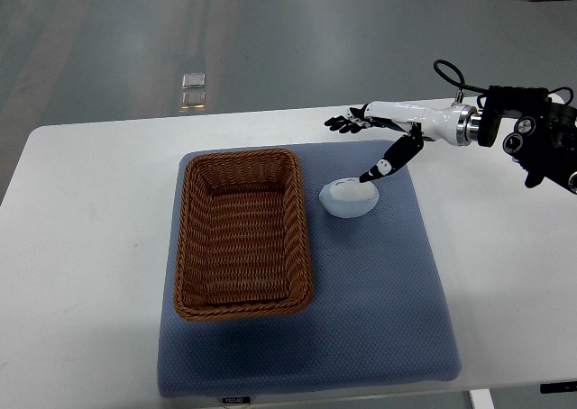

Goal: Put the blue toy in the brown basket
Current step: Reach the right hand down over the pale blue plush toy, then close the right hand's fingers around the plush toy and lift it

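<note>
The blue toy [350,199] lay on the blue mat [379,319], just below the right hand [374,143] and right beside the brown basket [243,235], not yet inside it. The hand was spread open and held nothing; its thumb [389,164] reached down to the toy's upper right edge, apparently touching it, while the fingers [344,122] stretched flat away over the white tabletop [90,211], probably to leave room for closing round it. The toy's long axis seemed to run side to side, toward the basket.
</note>
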Controlling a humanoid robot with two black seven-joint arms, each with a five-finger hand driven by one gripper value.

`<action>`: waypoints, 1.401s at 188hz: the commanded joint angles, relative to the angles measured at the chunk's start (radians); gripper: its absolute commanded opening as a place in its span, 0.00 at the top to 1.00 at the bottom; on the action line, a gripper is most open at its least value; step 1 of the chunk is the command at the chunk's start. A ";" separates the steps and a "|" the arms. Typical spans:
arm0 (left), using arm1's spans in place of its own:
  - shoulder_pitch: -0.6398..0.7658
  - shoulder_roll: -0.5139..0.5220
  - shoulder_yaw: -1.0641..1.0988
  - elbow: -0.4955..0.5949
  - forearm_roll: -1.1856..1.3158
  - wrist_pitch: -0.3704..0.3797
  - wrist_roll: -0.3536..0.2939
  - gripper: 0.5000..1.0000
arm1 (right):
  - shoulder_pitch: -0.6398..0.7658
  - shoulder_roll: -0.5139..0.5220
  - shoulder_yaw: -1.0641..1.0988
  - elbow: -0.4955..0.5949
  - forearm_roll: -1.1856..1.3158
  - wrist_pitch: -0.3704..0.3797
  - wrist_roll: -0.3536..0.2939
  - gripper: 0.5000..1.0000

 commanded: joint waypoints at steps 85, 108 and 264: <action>0.000 0.000 0.000 0.000 -0.001 0.000 0.000 0.00 | 0.017 0.066 -0.118 -0.045 -0.127 -0.043 -0.012 0.24; 0.000 0.000 0.000 0.000 -0.001 0.000 0.000 0.00 | 0.017 0.094 -0.131 -0.074 -0.144 -0.058 -0.012 0.26; -0.002 0.000 0.000 0.002 -0.001 0.000 0.000 0.00 | 0.078 0.141 -0.146 -0.152 -0.177 -0.101 -0.010 0.86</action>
